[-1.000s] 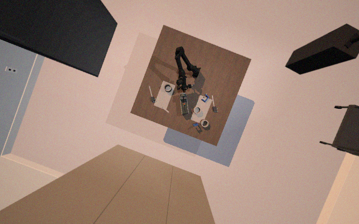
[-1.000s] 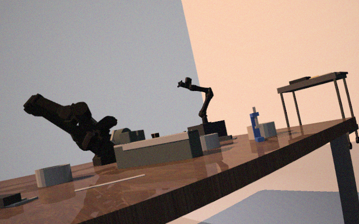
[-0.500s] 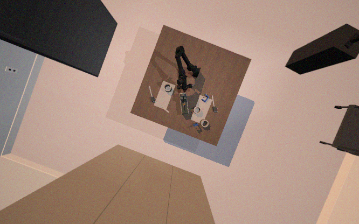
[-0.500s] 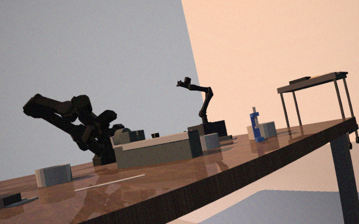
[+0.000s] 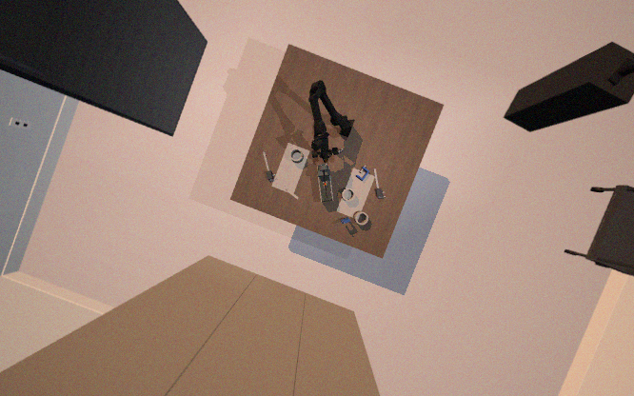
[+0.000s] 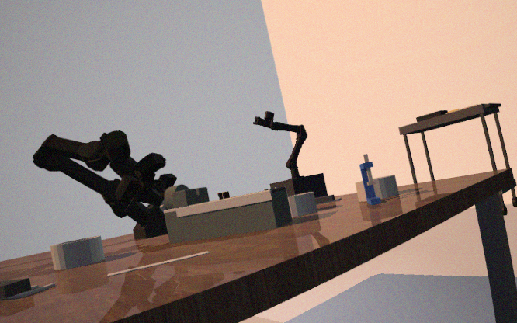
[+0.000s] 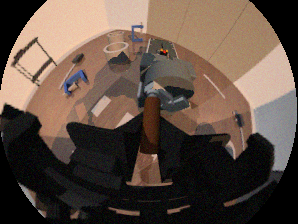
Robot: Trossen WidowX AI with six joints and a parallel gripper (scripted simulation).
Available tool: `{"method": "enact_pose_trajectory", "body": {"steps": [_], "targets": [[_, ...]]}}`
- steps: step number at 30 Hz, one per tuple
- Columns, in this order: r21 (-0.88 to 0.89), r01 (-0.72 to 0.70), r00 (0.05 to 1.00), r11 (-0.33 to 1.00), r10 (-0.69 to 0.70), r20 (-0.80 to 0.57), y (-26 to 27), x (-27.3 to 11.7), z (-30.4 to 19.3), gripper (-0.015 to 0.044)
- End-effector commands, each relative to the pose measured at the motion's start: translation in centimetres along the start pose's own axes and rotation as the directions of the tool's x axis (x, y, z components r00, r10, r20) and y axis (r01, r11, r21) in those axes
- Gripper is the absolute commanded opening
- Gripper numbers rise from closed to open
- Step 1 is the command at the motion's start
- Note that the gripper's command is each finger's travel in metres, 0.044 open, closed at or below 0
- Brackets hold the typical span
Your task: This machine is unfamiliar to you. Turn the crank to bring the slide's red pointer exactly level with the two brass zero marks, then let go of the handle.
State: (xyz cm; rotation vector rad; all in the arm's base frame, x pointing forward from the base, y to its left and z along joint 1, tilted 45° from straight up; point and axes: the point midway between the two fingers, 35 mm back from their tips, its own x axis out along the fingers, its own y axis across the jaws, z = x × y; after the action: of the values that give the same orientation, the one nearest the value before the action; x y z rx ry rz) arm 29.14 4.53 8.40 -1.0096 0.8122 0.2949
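The grey machine (image 5: 326, 195) (image 6: 224, 224) stands on the table, its long channel pointing away from the arm. The brown crank handle (image 7: 151, 117) rises from a grey crank arm (image 7: 172, 103) at the near end of the machine. My gripper (image 7: 149, 115) is shut on that handle; in the top view the gripper is over the crank end, and in the exterior view it is partly hidden. The red pointer (image 5: 325, 184) (image 7: 163, 51) shows small inside the channel. The brass zero marks are too small to make out, so whether the pointer is level with them cannot be told.
A blue clamp (image 5: 363, 172) (image 6: 368, 184) (image 7: 76, 82) stands to one side of the machine. A pale round container (image 5: 296, 155) (image 6: 78, 255) is on the other side. Another round container (image 5: 361, 217) is beyond the machine's far end. Pale sheets (image 5: 286, 178) lie on both sides.
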Motion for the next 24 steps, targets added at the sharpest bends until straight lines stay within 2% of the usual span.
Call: {"method": "enact_pose_trajectory", "body": {"steps": [1, 24], "targets": [[0.003, 0.008, 1.0, 1.0, -0.008, 0.012, -0.58, -0.58, 0.51, 0.0], [0.002, 0.008, 1.0, 1.0, -0.008, 0.012, -1.54, -0.94, 0.82, 0.0]]}}
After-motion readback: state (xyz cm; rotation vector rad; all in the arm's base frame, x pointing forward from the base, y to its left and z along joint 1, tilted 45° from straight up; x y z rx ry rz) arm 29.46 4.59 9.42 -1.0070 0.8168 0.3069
